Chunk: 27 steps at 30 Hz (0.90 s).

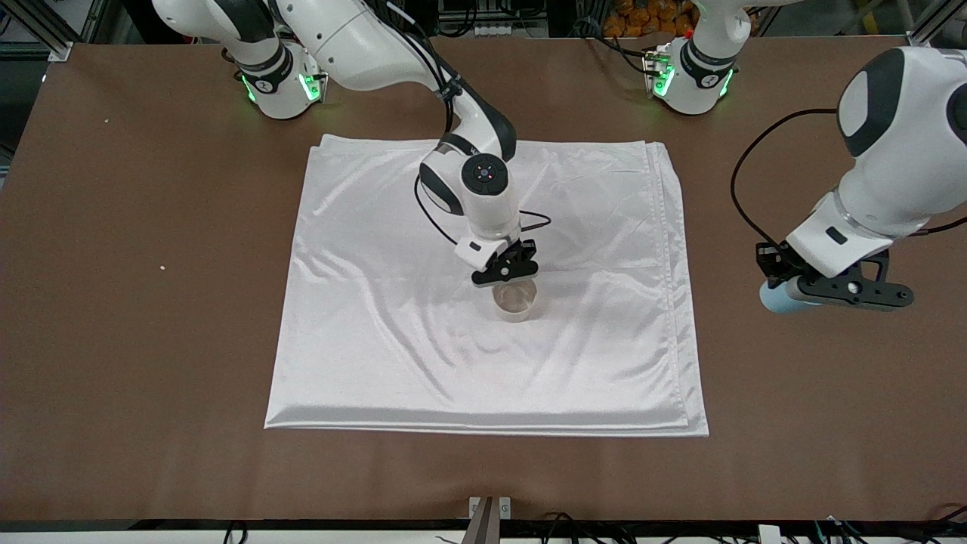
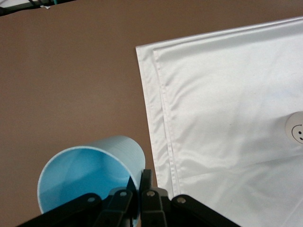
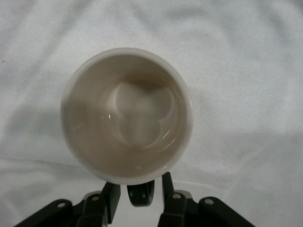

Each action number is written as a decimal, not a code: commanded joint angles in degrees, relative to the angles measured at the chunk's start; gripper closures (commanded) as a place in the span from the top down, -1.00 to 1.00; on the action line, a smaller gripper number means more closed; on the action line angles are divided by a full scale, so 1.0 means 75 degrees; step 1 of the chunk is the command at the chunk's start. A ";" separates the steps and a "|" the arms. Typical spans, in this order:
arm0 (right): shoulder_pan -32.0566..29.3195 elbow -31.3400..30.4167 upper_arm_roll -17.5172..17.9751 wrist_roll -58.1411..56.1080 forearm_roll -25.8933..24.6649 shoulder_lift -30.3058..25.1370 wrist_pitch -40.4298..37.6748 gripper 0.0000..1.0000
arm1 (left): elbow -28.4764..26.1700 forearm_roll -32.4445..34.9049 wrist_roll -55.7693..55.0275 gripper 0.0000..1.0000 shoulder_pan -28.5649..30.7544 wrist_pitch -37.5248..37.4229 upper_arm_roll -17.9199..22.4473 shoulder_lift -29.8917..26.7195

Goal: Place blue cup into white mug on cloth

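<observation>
The white mug stands upright in the middle of the cloth. My right gripper is low over it, open, with a finger on each side of the dark handle and a gap on both sides. The right wrist view looks into the empty mug on the cloth. My left gripper is shut on the blue cup by its wall, over bare table beside the cloth at the left arm's end. The left wrist view shows the cup, the gripper and the cloth's corner.
The brown table extends around the cloth. Two small pale crumbs lie toward the right arm's end. A metal clamp sits at the table edge nearest the front camera. The arm bases stand along the edge farthest from the camera.
</observation>
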 commanded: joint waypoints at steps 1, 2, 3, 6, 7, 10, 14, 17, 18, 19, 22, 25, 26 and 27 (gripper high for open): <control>-0.0040 0.0152 0.0022 0.0306 -0.0057 -0.0309 -0.0744 1.00 | 0.0275 0.0279 -0.0048 -1.00 -0.0046 -0.0186 -0.0425 0.0346; -0.0064 0.0152 0.0022 0.0283 -0.0045 -0.0403 -0.0897 1.00 | 0.0299 0.0302 -0.0060 -1.00 -0.0046 -0.0186 -0.0496 0.0393; -0.0099 0.0152 0.0022 0.0259 -0.0034 -0.0520 -0.1049 1.00 | 0.0368 0.0326 -0.0060 -1.00 -0.0046 -0.0186 -0.0589 0.0452; -0.0239 0.0141 0.0033 0.0236 0.0002 -0.0883 -0.1506 1.00 | 0.0661 0.0326 -0.0211 -1.00 -0.0105 -0.0186 -0.0870 0.0721; -0.0309 0.0152 0.0045 0.0224 0.0013 -0.1000 -0.1694 1.00 | 0.0767 0.0326 -0.0363 -1.00 -0.0117 -0.0186 -0.0929 0.0815; -0.0625 0.0141 0.0255 0.0177 0.0025 -0.1387 -0.2116 1.00 | 0.0978 0.0314 -0.0948 -1.00 -0.0187 -0.0186 -0.1233 0.1131; -0.1468 0.0094 0.0981 -0.0302 0.0002 -0.1879 -0.2573 1.00 | 0.1341 0.0338 -0.1816 -1.00 -0.0456 -0.0174 -0.1539 0.1670; -0.1832 0.0094 0.1100 -0.0502 0.0013 -0.2231 -0.3076 1.00 | 0.1611 0.0408 -0.2273 -1.00 -0.0725 -0.0174 -0.1610 0.2022; -0.1938 0.0094 0.1123 -0.0503 0.0013 -0.2371 -0.3252 1.00 | 0.1704 0.0443 -0.2402 -1.00 -0.0807 -0.0174 -0.1610 0.2115; -0.2055 0.0094 0.1135 -0.0503 0.0013 -0.2500 -0.3416 1.00 | 0.1798 0.0455 -0.2473 -1.00 -0.0889 -0.0163 -0.1621 0.2198; -0.2779 0.0094 0.1613 -0.0573 0.0002 -0.2852 -0.3955 1.00 | 0.2079 0.0513 -0.2707 -1.00 -0.1136 -0.0081 -0.1668 0.2490; -0.3671 0.0094 0.2282 -0.0666 -0.0033 -0.3145 -0.4355 1.00 | 0.2360 0.0537 -0.3117 -1.00 -0.1416 -0.0046 -0.1703 0.2807; -0.3870 0.0082 0.2365 -0.0713 -0.0045 -0.3285 -0.4448 1.00 | 0.2477 0.0537 -0.3269 -1.00 -0.1534 -0.0034 -0.1703 0.2935; -0.4000 0.0047 0.2366 -0.0772 -0.0045 -0.3414 -0.4531 1.00 | 0.2595 0.0537 -0.3398 -1.00 -0.1651 0.0001 -0.1692 0.3099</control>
